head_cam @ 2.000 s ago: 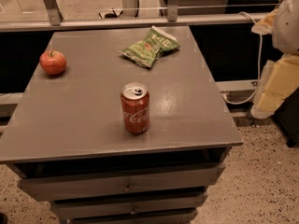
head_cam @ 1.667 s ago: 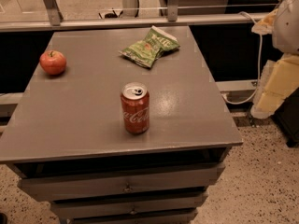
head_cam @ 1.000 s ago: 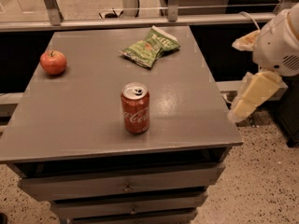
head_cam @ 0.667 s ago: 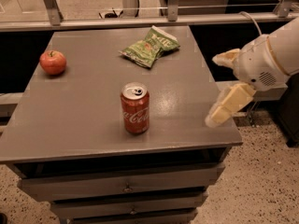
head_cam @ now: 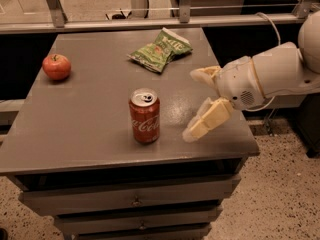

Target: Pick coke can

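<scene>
Near the front edge of the bench (head_cam: 85, 119), about midway along it, the coke can (head_cam: 145, 116) stands upright with its silver top and pull tab facing up and its white script toward the camera. The gripper (head_cam: 196, 103) hangs over the right side of the bench, reaching in from beyond the right edge on a white arm (head_cam: 270, 74). Its two pale fingers (head_cam: 205, 124) are spread wide with nothing between them, and the gap faces the can, which stands apart from both tips. A red apple (head_cam: 56, 66) sits by the left edge toward the back corner. A green chip bag (head_cam: 161, 50) lies close to the back edge. Below the front edge are drawers (head_cam: 135, 199).
</scene>
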